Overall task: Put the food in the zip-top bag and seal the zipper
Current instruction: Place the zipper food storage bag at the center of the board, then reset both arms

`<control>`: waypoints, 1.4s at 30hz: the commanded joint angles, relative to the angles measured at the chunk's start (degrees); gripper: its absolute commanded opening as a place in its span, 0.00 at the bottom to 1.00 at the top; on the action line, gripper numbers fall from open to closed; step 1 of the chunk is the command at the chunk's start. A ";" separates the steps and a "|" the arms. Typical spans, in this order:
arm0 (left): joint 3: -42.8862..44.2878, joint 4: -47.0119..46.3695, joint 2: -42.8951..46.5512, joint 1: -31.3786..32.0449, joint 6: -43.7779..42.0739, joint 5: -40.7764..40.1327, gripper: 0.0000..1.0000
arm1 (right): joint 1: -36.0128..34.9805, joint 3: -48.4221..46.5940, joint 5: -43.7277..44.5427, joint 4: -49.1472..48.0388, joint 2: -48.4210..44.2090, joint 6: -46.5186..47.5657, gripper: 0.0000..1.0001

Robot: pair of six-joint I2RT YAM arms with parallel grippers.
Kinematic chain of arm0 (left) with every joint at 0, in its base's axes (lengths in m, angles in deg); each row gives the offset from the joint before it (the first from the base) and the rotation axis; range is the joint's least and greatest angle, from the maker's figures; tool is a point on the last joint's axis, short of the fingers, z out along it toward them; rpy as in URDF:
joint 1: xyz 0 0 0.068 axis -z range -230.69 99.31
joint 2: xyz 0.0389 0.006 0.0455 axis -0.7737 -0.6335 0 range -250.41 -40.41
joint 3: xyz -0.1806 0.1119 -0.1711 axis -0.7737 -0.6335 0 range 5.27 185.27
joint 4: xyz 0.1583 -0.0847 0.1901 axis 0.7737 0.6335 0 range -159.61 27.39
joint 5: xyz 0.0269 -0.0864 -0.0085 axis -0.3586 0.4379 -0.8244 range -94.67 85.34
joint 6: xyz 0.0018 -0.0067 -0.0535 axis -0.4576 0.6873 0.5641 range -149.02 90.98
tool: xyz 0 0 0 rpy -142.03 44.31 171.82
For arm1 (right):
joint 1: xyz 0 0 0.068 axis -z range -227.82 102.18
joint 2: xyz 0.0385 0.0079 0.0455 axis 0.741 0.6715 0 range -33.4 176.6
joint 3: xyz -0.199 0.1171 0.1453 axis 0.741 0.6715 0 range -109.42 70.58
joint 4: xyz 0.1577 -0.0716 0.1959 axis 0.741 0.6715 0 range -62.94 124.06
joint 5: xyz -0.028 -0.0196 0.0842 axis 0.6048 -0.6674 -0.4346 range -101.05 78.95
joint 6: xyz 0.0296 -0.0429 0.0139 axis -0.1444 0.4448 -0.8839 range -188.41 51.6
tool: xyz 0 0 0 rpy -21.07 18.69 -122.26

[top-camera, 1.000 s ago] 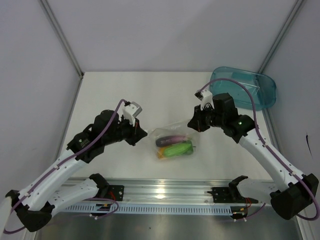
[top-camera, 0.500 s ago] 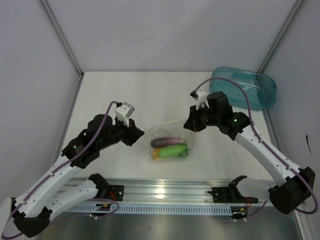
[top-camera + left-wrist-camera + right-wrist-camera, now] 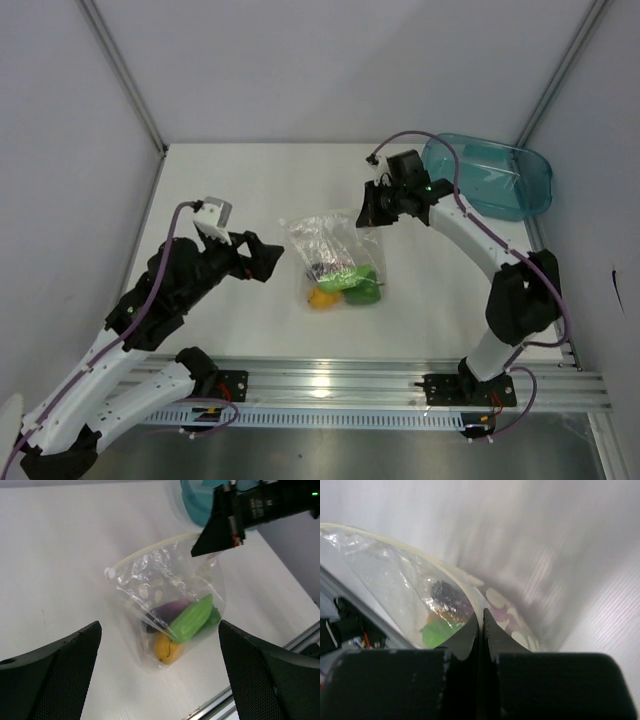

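Note:
The clear zip-top bag [image 3: 328, 243] hangs by its right top corner from my right gripper [image 3: 368, 216], which is shut on the zipper [image 3: 152, 553] at that corner. The food lies in the bag's lower end: purple eggplant [image 3: 167, 612], light-green piece [image 3: 191, 620], orange-yellow fruit [image 3: 167, 648] and dark-green pepper [image 3: 214, 617]. The bag's bottom rests on the table. My left gripper [image 3: 270, 258] is open, left of the bag and apart from it. In the right wrist view the right gripper [image 3: 481, 616] pinches the pale zipper strip [image 3: 447, 574], with the food [image 3: 438, 630] behind the plastic.
A teal translucent tray [image 3: 500, 180] stands at the back right, just behind my right arm. A metal rail [image 3: 330, 380] runs along the table's near edge. White walls close in the table on three sides.
My left gripper has opened, let go of the bag and drawn back to the left. My right gripper has moved down and away with the bag's corner, and the food has slid to the bottom.

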 commanded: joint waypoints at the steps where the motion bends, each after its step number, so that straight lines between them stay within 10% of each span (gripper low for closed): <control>1: 1.01 -1.08 2.13 -0.40 -0.64 -0.72 1.00 | 2.63 -9.45 1.04 -1.54 7.14 -0.97 0.00; 6: -1.26 -1.33 2.84 -0.40 1.47 9.28 1.00 | 4.30 -22.12 2.80 3.03 21.80 2.10 0.02; 12: -1.89 -1.07 1.52 -0.40 4.11 14.67 1.00 | 4.75 -32.68 2.98 6.20 29.40 4.65 0.70; 16: -2.23 -0.81 1.52 -0.31 3.76 14.23 0.99 | 4.48 -30.67 4.98 5.06 25.47 5.01 0.92; 32: -3.64 -3.61 -1.73 -0.39 4.90 15.46 0.99 | 0.00 -6.00 30.56 8.92 -3.64 1.42 0.99; 42: -7.60 -8.36 -3.66 -0.39 12.18 19.15 0.99 | -1.14 18.45 27.06 5.32 -22.00 -5.88 0.99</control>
